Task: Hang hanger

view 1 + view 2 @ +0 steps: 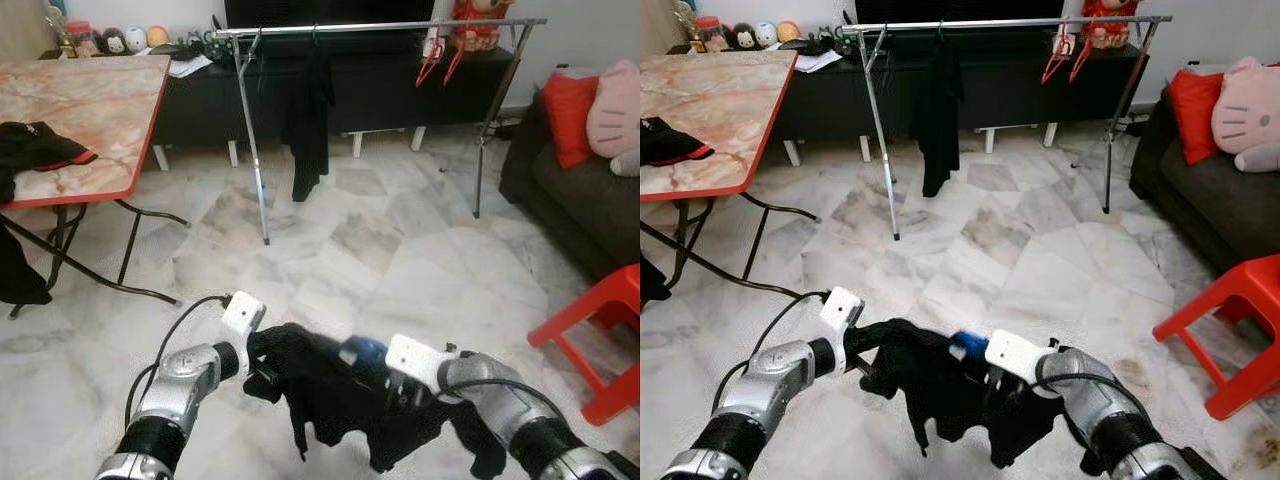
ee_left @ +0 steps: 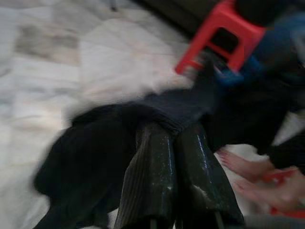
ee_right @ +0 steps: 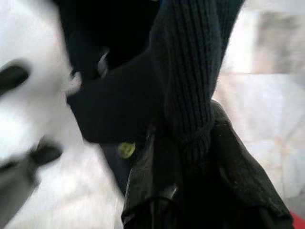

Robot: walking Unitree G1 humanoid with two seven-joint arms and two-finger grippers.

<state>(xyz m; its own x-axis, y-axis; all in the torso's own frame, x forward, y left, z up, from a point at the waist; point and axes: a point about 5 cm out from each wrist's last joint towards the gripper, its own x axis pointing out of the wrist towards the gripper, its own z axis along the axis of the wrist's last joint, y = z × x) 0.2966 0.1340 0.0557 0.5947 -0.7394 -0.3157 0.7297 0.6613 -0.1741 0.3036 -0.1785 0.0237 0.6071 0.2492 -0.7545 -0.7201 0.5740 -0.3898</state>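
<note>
Hanger (image 1: 362,350), blue and mostly wrapped in a black garment (image 1: 340,395), hung low between both grippers above the marble floor (image 1: 400,250). Left gripper (image 2: 174,143) was clenched on the knit fabric; right gripper (image 3: 186,143) pinched a ribbed fold. The left wrist view alone showed a person's bare foot (image 2: 248,179). Beyond stood a red stool (image 1: 600,320), a table (image 1: 90,110) and a clothes rack (image 1: 380,28).

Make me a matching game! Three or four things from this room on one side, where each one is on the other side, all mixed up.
Things:
1. black garment
2. red hangers
3. red stool
4. pink plush

Places:
A. on the sofa
B. on the floor at the robot's right
C. held between both grippers
D. on the far end of the clothes rail

Pairs: 1-C, 2-D, 3-B, 4-A
</note>
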